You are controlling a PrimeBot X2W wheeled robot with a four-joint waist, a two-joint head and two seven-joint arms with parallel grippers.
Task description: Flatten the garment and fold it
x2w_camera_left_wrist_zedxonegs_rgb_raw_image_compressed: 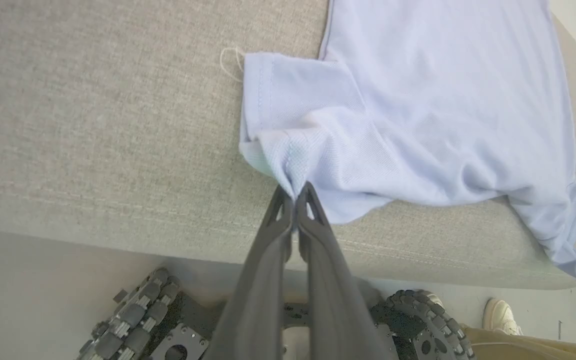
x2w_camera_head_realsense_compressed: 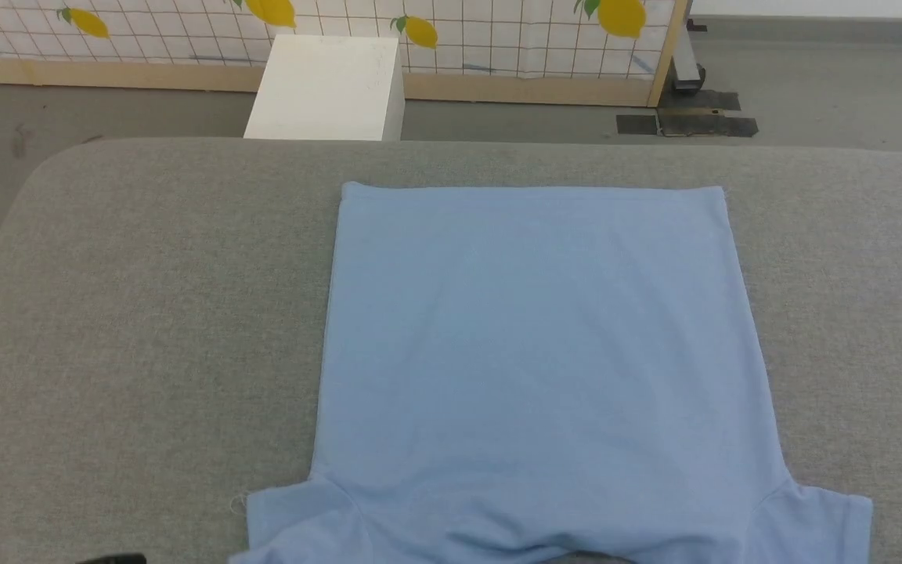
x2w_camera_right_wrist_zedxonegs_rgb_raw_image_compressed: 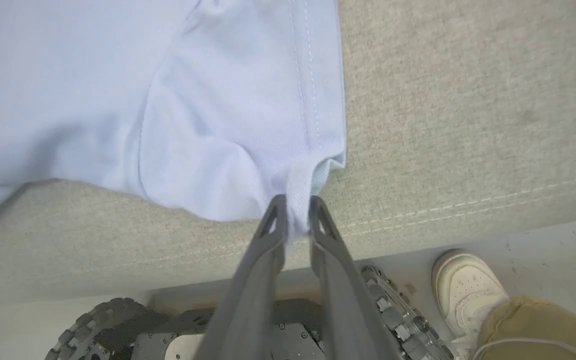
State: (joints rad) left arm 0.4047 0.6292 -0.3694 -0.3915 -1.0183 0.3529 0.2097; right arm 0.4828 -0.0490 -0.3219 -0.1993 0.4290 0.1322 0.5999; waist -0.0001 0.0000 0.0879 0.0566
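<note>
We clamp the garment (x2w_camera_head_realsense_compressed: pixel 533 352) by one sleeve with our left gripper (x2w_camera_left_wrist_zedxonegs_rgb_raw_image_compressed: pixel 296 193) and release the other with our right gripper (x2w_camera_right_wrist_zedxonegs_rgb_raw_image_compressed: pixel 297 202), its body flat on the grey table (x2w_camera_head_realsense_compressed: pixel 146 313).

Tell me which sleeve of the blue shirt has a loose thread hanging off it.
The sleeve held by the left gripper: a white thread loops off its hem corner; the other sleeve has a clean hem.

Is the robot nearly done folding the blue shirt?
Not yet. Done: the shirt lies mostly flat on the table. In hand: the left gripper pinches the shirt's near edge; the right gripper is letting go of it. Left to do: every fold; both sleeves stick out and nothing is folded over.
</note>
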